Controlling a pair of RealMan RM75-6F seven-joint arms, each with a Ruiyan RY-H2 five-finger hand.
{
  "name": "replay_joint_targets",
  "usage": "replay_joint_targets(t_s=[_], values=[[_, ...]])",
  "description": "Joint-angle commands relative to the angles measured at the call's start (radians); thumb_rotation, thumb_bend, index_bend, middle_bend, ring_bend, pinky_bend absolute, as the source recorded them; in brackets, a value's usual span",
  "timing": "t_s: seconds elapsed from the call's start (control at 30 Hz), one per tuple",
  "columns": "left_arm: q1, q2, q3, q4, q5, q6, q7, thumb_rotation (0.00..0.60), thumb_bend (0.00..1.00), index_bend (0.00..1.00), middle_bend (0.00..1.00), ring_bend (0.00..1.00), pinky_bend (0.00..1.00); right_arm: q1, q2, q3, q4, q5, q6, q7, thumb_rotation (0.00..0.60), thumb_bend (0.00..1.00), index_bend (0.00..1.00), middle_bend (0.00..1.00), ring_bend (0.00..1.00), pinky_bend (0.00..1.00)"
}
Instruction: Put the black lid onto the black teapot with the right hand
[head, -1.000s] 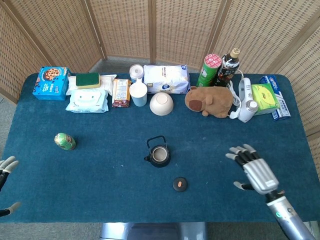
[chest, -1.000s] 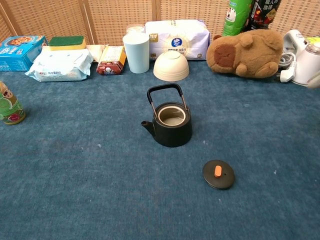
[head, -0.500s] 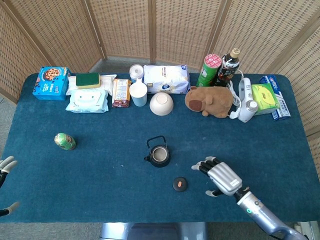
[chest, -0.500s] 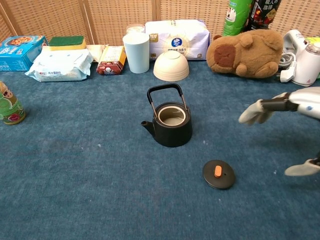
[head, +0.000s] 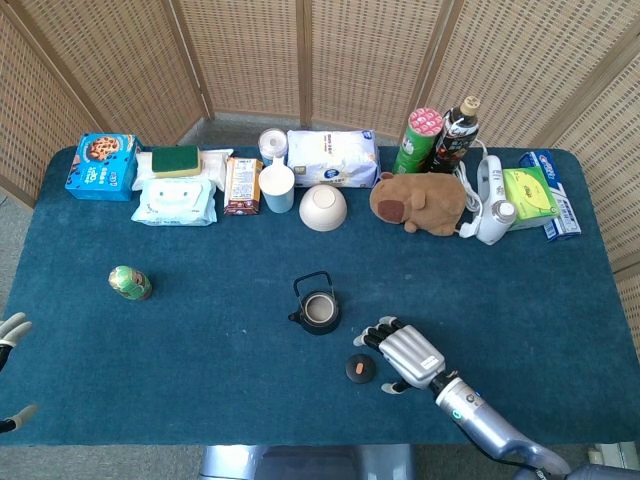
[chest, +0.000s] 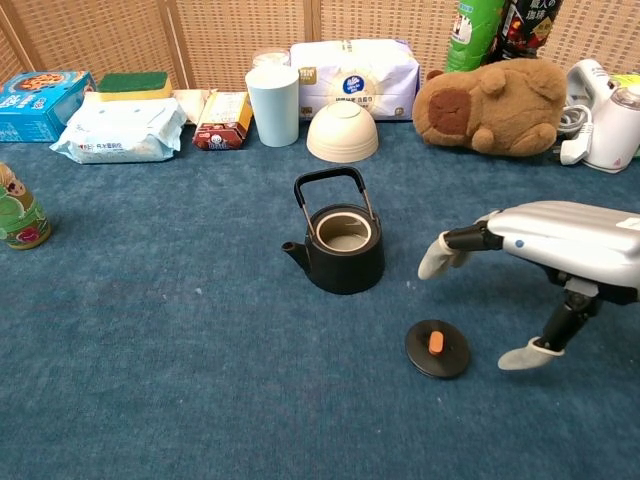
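Observation:
The black teapot (head: 317, 309) (chest: 341, 245) stands open-topped in the middle of the blue table, handle upright. The black lid (head: 360, 368) (chest: 437, 347), with an orange knob, lies flat on the cloth in front of and to the right of the pot. My right hand (head: 405, 355) (chest: 545, 250) hovers just right of the lid, fingers spread, holding nothing; its thumb hangs down close to the lid's right side without touching. Only the fingertips of my left hand (head: 12, 330) show at the left edge of the head view, spread and empty.
Along the table's back edge stand a white bowl (head: 323, 208), a cup (head: 277, 187), a plush capybara (head: 420, 203), bottles (head: 440, 135), boxes and wipes (head: 173, 202). A green can (head: 130, 283) stands at the left. Bare cloth surrounds the teapot.
My right hand has moved leftward and lower, from the table's right side to just beside the lid. The lid, the teapot and the left hand have stayed put.

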Motion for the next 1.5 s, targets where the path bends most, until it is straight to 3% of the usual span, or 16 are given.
replay_joint_targets(t_s=[0.03, 0.87, 1.5], values=[[-0.001, 0.001, 0.000, 0.001, 0.000, -0.002, -0.003, 0.600, 0.08, 0.00, 0.00, 0.00, 0.10, 0.007, -0.022, 0.005, 0.002, 0.038, -0.017, -0.049, 0.600, 0.00, 0.27, 0.21, 0.19, 0.10], [-0.002, 0.000, 0.001, -0.005, -0.001, -0.009, 0.008, 0.600, 0.08, 0.00, 0.00, 0.00, 0.10, 0.040, -0.060, 0.009, -0.041, 0.261, -0.065, -0.268, 0.600, 0.00, 0.28, 0.18, 0.16, 0.07], [-0.001, 0.003, -0.001, -0.002, -0.006, -0.005, -0.008, 0.600, 0.08, 0.00, 0.00, 0.00, 0.10, 0.057, -0.086, -0.001, -0.027, 0.290, -0.050, -0.261, 0.600, 0.00, 0.29, 0.19, 0.17, 0.07]])
